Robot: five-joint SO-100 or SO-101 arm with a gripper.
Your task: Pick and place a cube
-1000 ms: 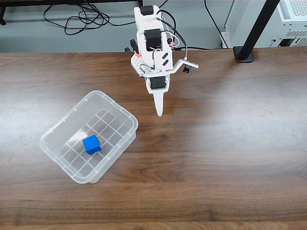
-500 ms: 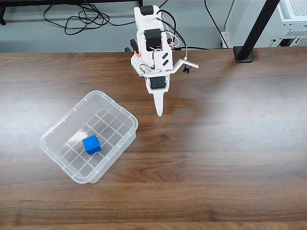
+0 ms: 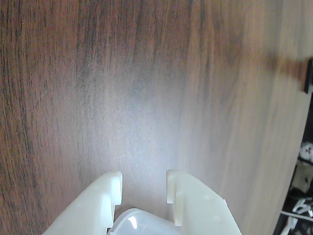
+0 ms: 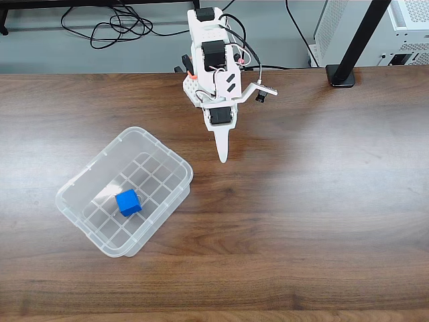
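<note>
— on the bench (image 4: pixel 322 201), what sits around the arm?

— from my fixed view, a clear plastic bin (image 4: pixel 175 161) lies to the left of the arm, set at an angle, well apart from the hand (image 4: pixel 222 158). the cube (image 4: pixel 128 202) rests inside it on the gridded floor, near the middle. nothing lies between the hand and the bin; that stretch is bare wood.

— and the hand itself?

— it points down and toward the camera, tapering to a white tip over the bench. in the wrist view i see the hand (image 3: pixel 144 188) with its two pale fingers (image 3: pixel 110 188) a narrow gap apart, nothing between them, only wood grain and a corner of the clear bin beyond.

— materials?

— the cube is matte bright blue with sharp edges. the bin is thin and see-through, with rounded corners, a rolled rim and a ribbed grid on its floor. the arm (image 4: pixel 213 60) is white printed plastic with black motors and loose wires.

— the surface and the room?

— dark brown wood, long grain running across, with a soft glare toward the right. behind the bench edge there is a grey floor with a tangle of black cables (image 4: pixel 114 27), a black stand foot (image 4: pixel 340 75) on the bench's far right, and a white perforated case (image 4: pixel 409 27) in the corner.
</note>
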